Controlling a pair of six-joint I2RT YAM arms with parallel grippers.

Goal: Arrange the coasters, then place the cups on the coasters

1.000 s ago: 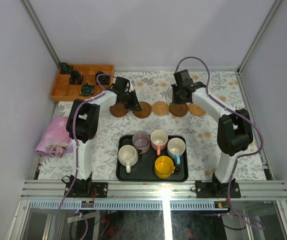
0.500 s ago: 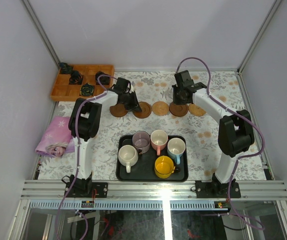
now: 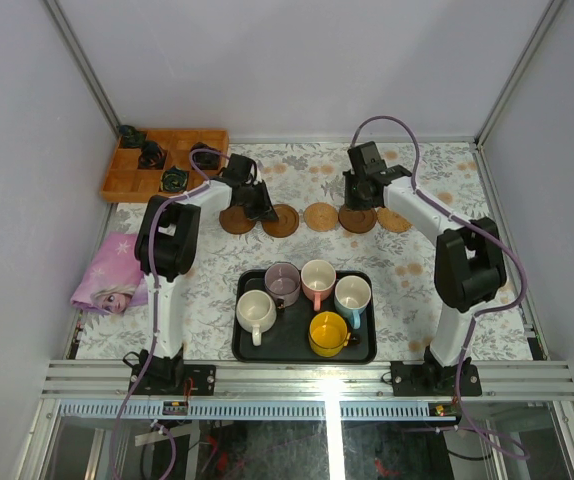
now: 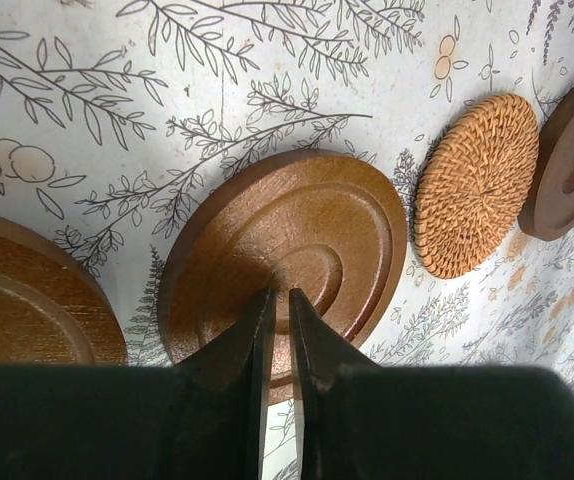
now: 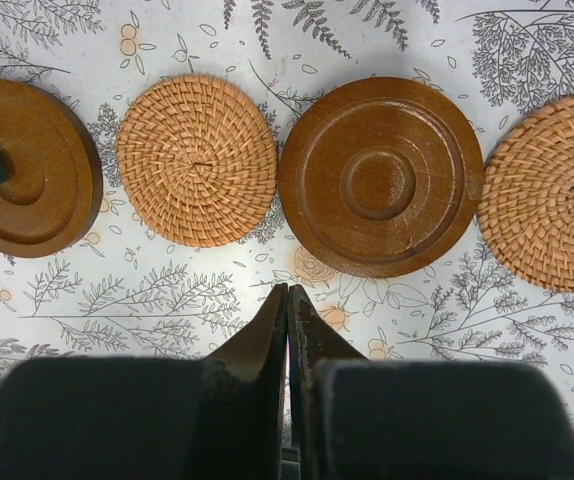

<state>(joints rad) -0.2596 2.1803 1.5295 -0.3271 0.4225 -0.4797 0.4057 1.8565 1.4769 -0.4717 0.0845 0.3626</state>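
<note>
So, far left: wooden box in the back-left corner, dark small items in its compartments; pink cloth nearer, at the table's left edge.
First coaster: brown wood, flat on the floral tablecloth, just left of the left gripper, not under it.
Left gripper: fingers almost pressed together, only a thin slit between them, nothing pinched.
Second coaster: brown wood with grooved rings, directly under the left gripper's tips, which sit over its inner ring; cannot tell if they touch it.
Third coaster: woven tan, just right of the second, clear of both grippers.
Right gripper: fingers pressed together, empty, tips over bare tablecloth on the near side of the gap between the third and fourth coasters, over neither.
Fourth coaster: dark brown wood, just right of and beyond the right gripper's tips.
Fifth coaster: woven tan, right end of the row.
Row: five coasters side by side, narrow gaps, none overlapping, no cup on any.
Black tray: near centre, well apart from both grippers, holds all the cups.
Cups on tray: cream cup, mauve cup, pink cup, yellow cup, light blue cup, all upright.
</note>
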